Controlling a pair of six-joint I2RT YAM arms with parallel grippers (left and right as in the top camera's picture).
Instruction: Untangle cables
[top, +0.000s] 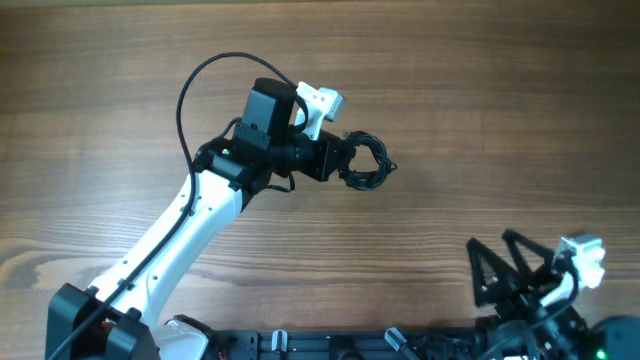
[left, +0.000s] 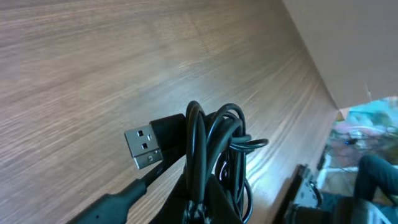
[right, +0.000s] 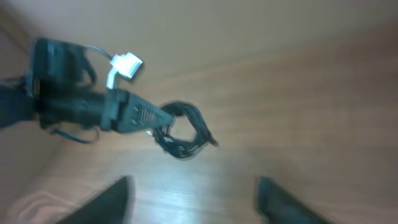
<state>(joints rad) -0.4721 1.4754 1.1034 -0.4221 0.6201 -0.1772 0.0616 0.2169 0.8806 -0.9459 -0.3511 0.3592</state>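
The cables (top: 368, 162) are a small knotted bundle of thin black cords held at the tip of my left gripper (top: 350, 162), above the middle of the wooden table. In the left wrist view the bundle (left: 214, 149) fills the jaws, with a USB plug (left: 144, 147) sticking out to the left. My left gripper (left: 211, 211) is shut on the bundle. My right gripper (top: 500, 265) is open and empty at the front right, well apart from the bundle. In the blurred right wrist view the bundle (right: 182, 129) hangs ahead of the open fingers (right: 196, 199).
The wooden table (top: 480, 100) spans the view. A thick black arm cable (top: 195, 80) loops above the left arm. The arm bases and a dark rail (top: 330, 345) line the front edge.
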